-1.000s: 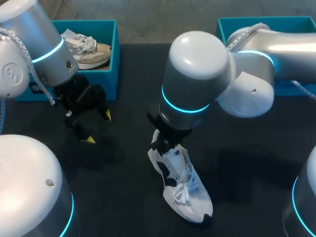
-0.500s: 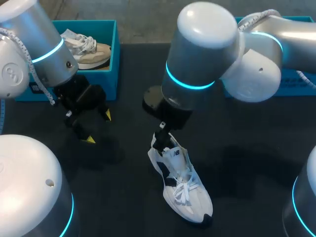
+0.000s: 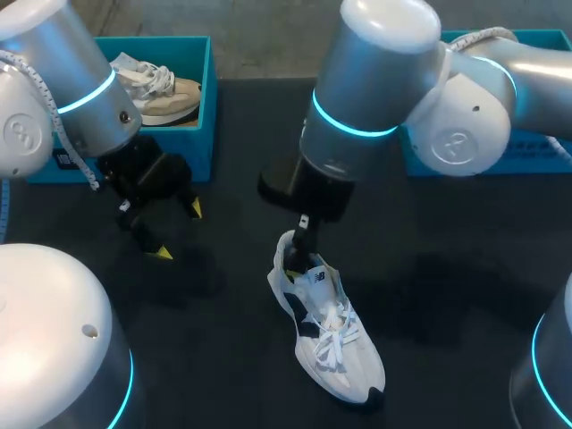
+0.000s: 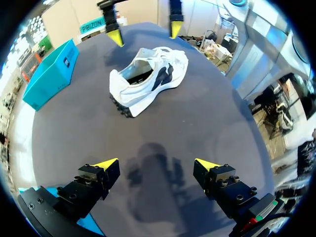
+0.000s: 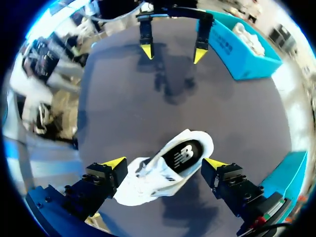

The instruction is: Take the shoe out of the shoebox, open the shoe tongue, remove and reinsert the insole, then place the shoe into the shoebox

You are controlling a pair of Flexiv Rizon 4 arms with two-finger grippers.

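Shoe [image 3: 327, 338] — heel end just beneath right tool [image 5: 166, 163]

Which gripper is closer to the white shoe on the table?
Right. The right gripper hangs open above the heel of the white shoe; the left gripper is apart, by the blue shoebox.

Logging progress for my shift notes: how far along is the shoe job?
Done: white shoe is out, resting on the table. In hand: open right gripper straddles its heel; insole sits inside. Remaining: tongue and insole steps look pending, then boxing.
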